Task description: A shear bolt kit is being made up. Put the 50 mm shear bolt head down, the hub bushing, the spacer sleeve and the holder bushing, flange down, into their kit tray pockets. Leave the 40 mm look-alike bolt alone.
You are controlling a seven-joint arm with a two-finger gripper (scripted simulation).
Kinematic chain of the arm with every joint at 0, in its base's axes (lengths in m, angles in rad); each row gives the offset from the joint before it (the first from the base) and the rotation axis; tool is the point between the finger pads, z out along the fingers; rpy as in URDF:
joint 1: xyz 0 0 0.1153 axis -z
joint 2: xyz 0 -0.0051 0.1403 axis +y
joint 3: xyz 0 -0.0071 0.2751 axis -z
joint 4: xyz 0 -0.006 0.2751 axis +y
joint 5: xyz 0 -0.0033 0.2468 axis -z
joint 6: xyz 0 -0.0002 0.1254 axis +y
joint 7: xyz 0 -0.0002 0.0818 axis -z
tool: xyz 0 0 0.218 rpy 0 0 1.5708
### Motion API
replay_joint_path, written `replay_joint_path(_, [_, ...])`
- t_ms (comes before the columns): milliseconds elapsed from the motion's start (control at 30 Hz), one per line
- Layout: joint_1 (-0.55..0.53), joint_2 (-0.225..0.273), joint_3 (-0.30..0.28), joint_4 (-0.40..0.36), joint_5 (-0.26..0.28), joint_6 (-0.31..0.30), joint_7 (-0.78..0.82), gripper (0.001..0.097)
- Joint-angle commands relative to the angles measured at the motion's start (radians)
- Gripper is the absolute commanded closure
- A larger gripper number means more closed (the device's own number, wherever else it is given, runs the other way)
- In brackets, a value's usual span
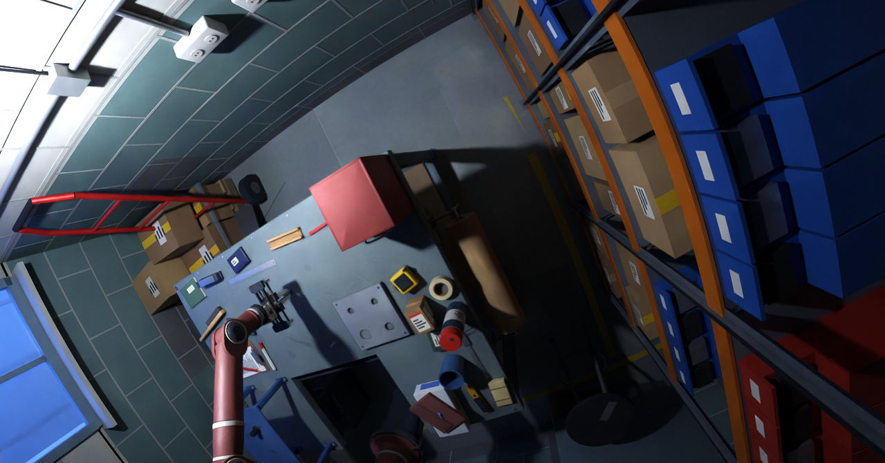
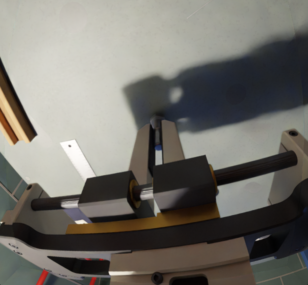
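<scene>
My gripper (image 2: 157,132) (image 1: 276,303) is low over the left part of the workbench, and its two fingers are closed on the threaded shank of a shear bolt (image 2: 157,133). The bolt stands upright between the fingertips with its hex head (image 2: 156,119) down on the bench top. I cannot tell from here whether it is the 50 mm or the 40 mm bolt. The grey kit tray (image 1: 371,315) with its round pockets lies to the right of the gripper, in the middle of the bench. The bushings and the sleeve are not visible.
A steel ruler (image 2: 77,159) (image 1: 252,272) lies close on the left of the gripper, and a wooden block (image 2: 13,117) (image 1: 285,238) beyond it. A red box (image 1: 362,200) stands at the far end of the bench, and tape, cans and small boxes crowd its right side.
</scene>
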Motion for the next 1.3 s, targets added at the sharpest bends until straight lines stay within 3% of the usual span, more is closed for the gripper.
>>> replay_joint_path(0, [0.0, -0.003, 0.0, -0.002, 0.0, 0.001, 0.0, 0.0966])
replay_joint_path(900, [0.0, -0.043, 0.0, -0.002, -0.001, 0.042, 0.001, 0.0966])
replay_joint_path(1267, [0.0, -0.172, 0.0, -0.046, -0.004, 0.213, 0.003, 0.0966])
